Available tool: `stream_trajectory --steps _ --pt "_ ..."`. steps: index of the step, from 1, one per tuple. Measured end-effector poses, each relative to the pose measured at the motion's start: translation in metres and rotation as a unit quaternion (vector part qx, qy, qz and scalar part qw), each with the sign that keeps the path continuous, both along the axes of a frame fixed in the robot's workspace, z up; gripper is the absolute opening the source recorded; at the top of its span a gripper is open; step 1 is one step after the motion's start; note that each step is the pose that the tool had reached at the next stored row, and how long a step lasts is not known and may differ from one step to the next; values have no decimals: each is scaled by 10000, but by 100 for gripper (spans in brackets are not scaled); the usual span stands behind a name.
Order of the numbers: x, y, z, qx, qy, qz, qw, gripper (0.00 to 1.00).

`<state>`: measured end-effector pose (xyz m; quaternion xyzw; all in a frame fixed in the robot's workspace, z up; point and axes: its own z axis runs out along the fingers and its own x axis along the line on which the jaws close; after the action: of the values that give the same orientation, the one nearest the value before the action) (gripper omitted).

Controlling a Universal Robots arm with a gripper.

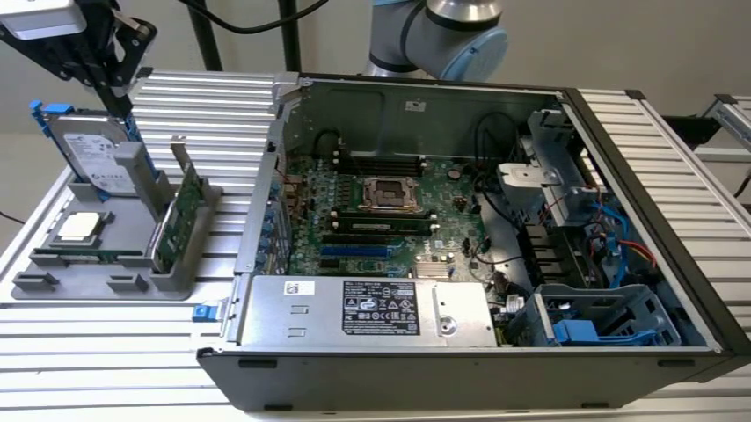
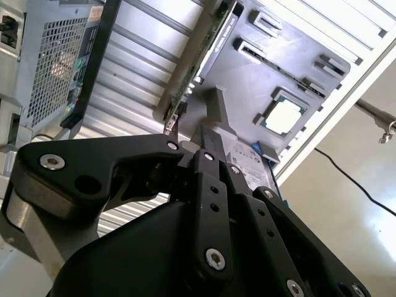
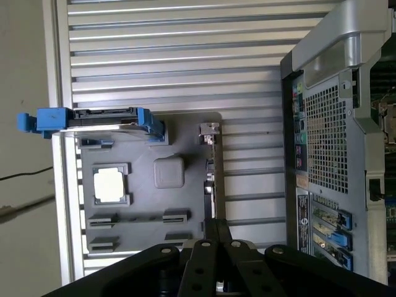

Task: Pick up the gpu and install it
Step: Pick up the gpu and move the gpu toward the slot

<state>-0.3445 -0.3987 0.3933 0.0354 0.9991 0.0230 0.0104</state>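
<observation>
In the exterior view the gripper hangs at the upper left. Its black jointed linkages taper to slim fingers that are pressed together with nothing between them. It sits above the hard drive, a silver slab in a blue frame. The gpu stands on its long edge in a slot of the moulded grey tray, a thin green board with a silver bracket poking up. It is on the tray side nearest the open computer case, and the gripper is well apart from it. A small square CPU chip lies flat in the tray. Everything rests on a ribbed aluminium table.

In the second wrist view the closed fingers point towards the tray. The gpu shows edge-on as a narrow strip near the computer case, whose wall is perforated metal.

In the first wrist view the fingertips sit in line with the gpu's thin edge without touching it
</observation>
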Motion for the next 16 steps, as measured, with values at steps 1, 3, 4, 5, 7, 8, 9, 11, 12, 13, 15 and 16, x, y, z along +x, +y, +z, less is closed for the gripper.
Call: stream_trajectory --steps 1,3,4,5,7,8,9,11,12,13,15,16 --pt "0 0 0 0 0 0 10000 0" --pt "0 0 0 0 0 0 10000 0" --pt "0 0 0 0 0 0 10000 0" --pt "-1 0 0 0 0 0 10000 0" --pt "-1 0 0 0 0 0 10000 0" --pt "-1 0 0 0 0 0 10000 0" --pt "-1 0 0 0 0 0 10000 100" --pt "-1 0 0 0 0 0 10000 100" --pt "-1 0 0 0 0 0 10000 100" --pt "-2 0 0 0 0 0 10000 100" --pt "-2 0 0 0 0 0 10000 100" --pt "-3 0 0 0 0 0 10000 100"
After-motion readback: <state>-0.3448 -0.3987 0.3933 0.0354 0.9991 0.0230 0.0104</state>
